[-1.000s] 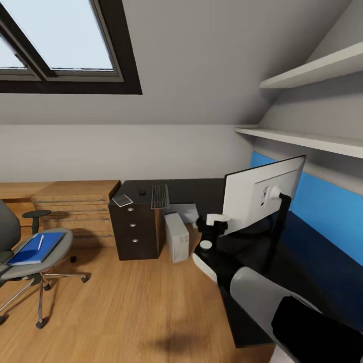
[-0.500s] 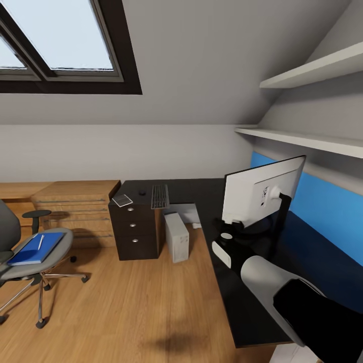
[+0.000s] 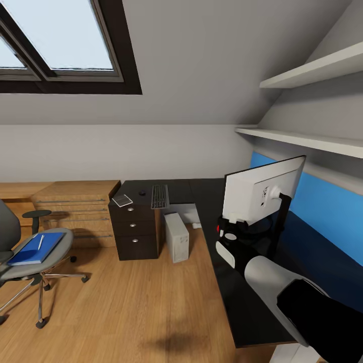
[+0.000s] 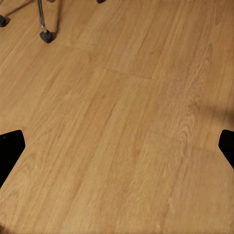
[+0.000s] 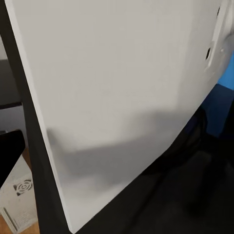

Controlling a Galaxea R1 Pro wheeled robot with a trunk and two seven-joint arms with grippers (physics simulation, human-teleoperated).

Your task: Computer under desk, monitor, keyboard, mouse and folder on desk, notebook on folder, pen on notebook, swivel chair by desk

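The monitor stands on the black desk with its white back toward me. My right gripper is open at the monitor's lower near corner, with one finger beside the panel's edge. The keyboard, mouse and notebook lie on the desk's far wing above the drawer pedestal. The computer stands on the floor under that wing. The swivel chair at left carries the blue folder and the pen. My left gripper hangs open over bare floor.
A light-wood drawer chest stands left of the pedestal. Two wall shelves and a blue wall panel run behind the monitor. Wood floor spreads between chair and desk. A chair caster is near the left gripper.
My right arm has swung rightward from the desk's inner edge to the monitor's lower corner. The monitor, chair and other things have not moved.
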